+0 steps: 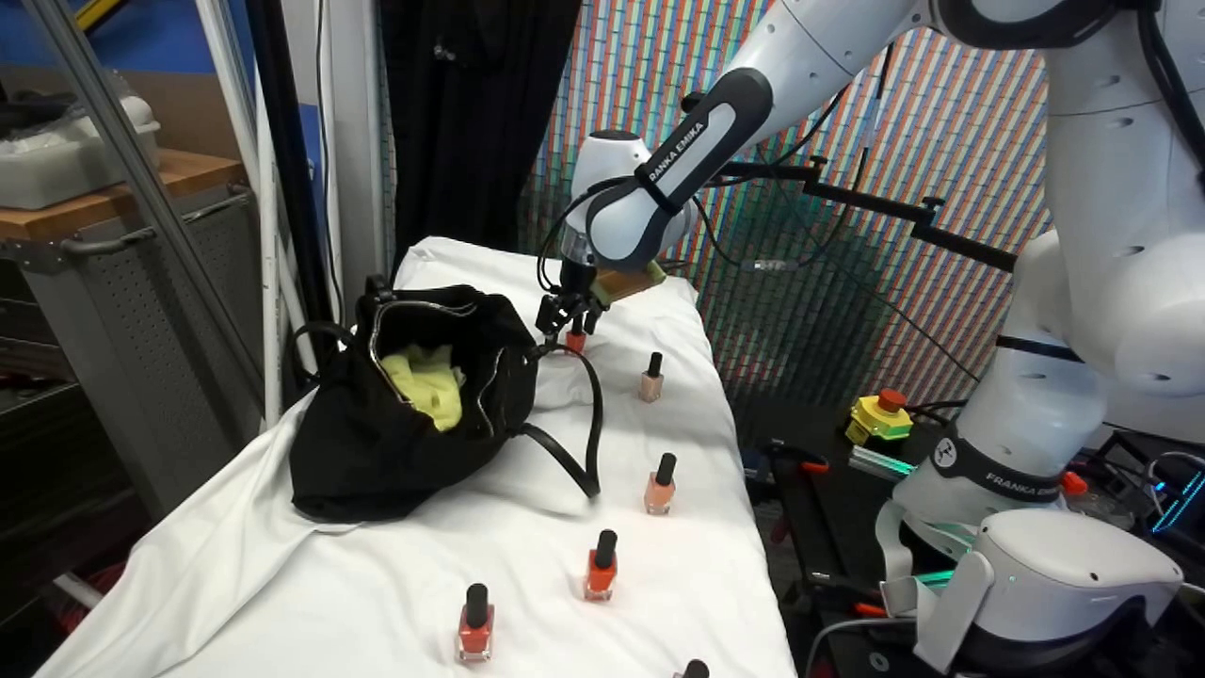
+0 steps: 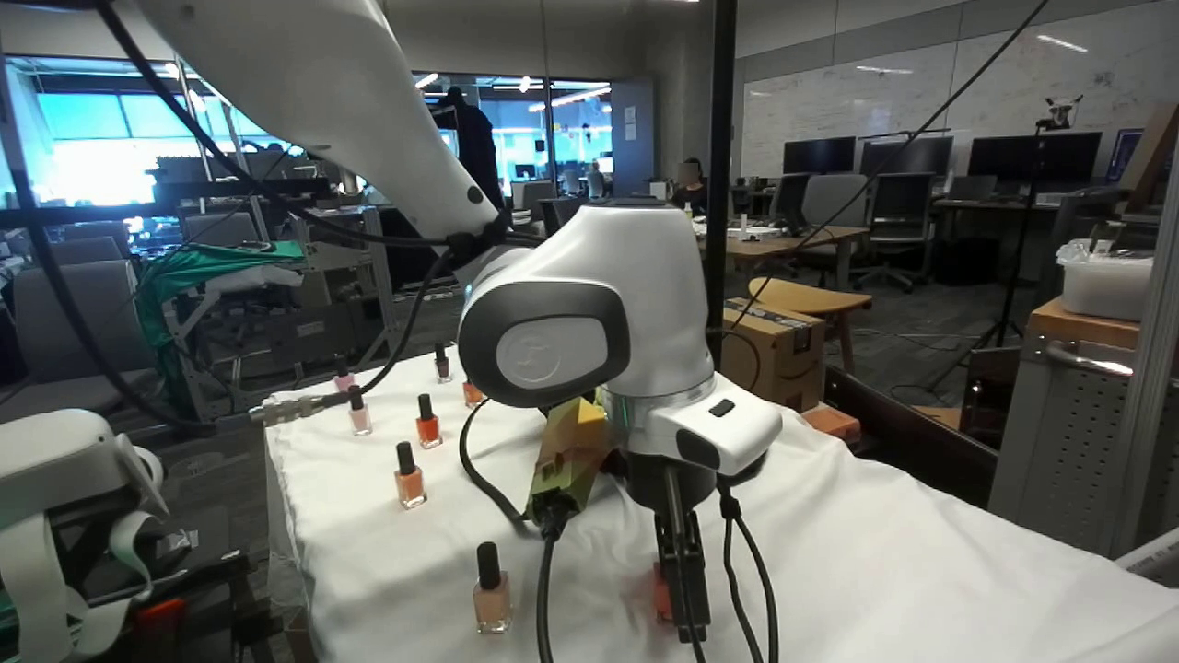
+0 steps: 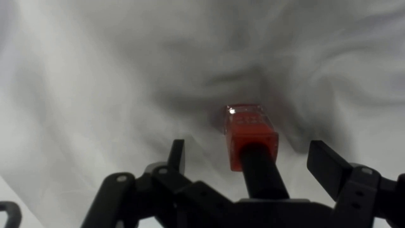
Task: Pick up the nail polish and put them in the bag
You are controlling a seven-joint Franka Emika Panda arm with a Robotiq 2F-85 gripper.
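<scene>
While the gripper point(image 3: 248, 156) straddles a red nail polish point(image 3: 251, 126), jaws apart, seemingly clear, the bag point(image 1: 377, 461) gapes

From here I count eight nail polish bottles point(image 2: 492, 603), one black bag point(image 1: 395, 461) with one yellow bundle point(image 1: 428, 388) inside, one white sheet point(image 1: 348, 603), one robot arm point(image 1: 828, 42) with one gripper point(image 3: 247, 152), one white headset point(image 1: 1073, 556), one red stop button point(image 1: 891, 400) and, farther off, one pale tub point(image 1: 71, 176).

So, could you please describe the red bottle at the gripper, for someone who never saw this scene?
Find the black bag on the white cloth. Beside it the gripper points down. The red, black-capped nail polish is the only bottle between the open jaws.
</scene>
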